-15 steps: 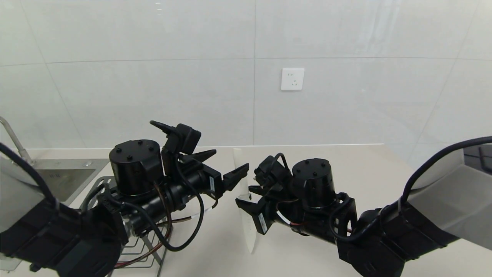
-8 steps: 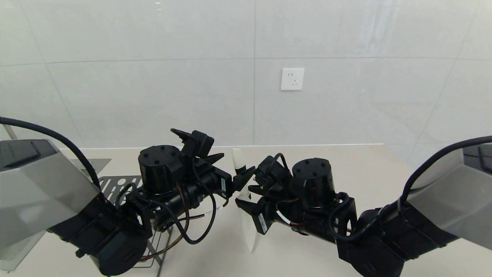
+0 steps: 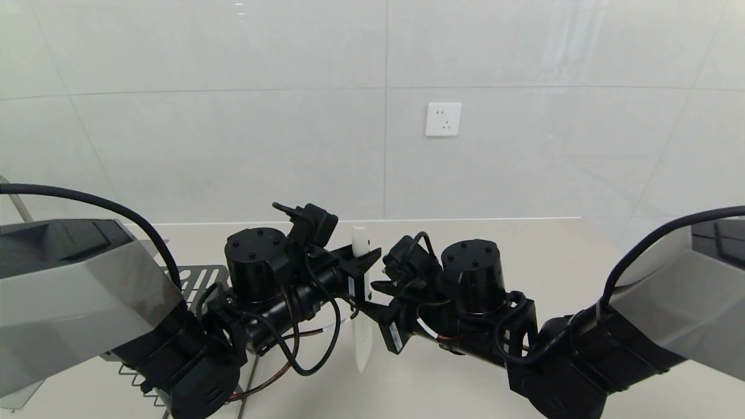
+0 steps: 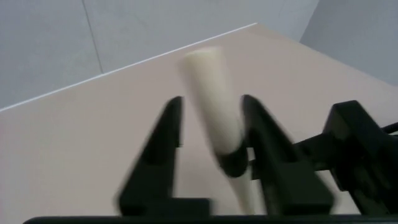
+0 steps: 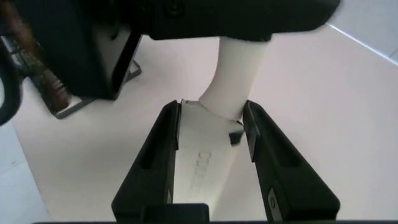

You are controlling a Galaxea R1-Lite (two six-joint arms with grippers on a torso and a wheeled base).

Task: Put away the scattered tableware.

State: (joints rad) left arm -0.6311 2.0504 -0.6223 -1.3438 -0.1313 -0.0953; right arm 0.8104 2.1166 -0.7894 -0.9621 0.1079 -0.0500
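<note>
Since a second ago my left gripper (image 3: pixel 365 262) has come in from the dish rack (image 3: pixel 195 278) side; jaws apart, straddling the white knife (image 3: pixel 362 340) handle; right gripper (image 3: pixel 372 297) stays clamped on the blade above the counter (image 3: pixel 524 250); handover likely, left not closed yet.

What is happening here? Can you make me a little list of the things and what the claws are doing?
held thing: white knife, handle up, blade down
right claw: shut on the knife's blade
left claw: open, one finger on each side of the handle, with a gap on one side
rack: metal rack on the counter, beside the left arm
counter: beige, below the knife
</note>
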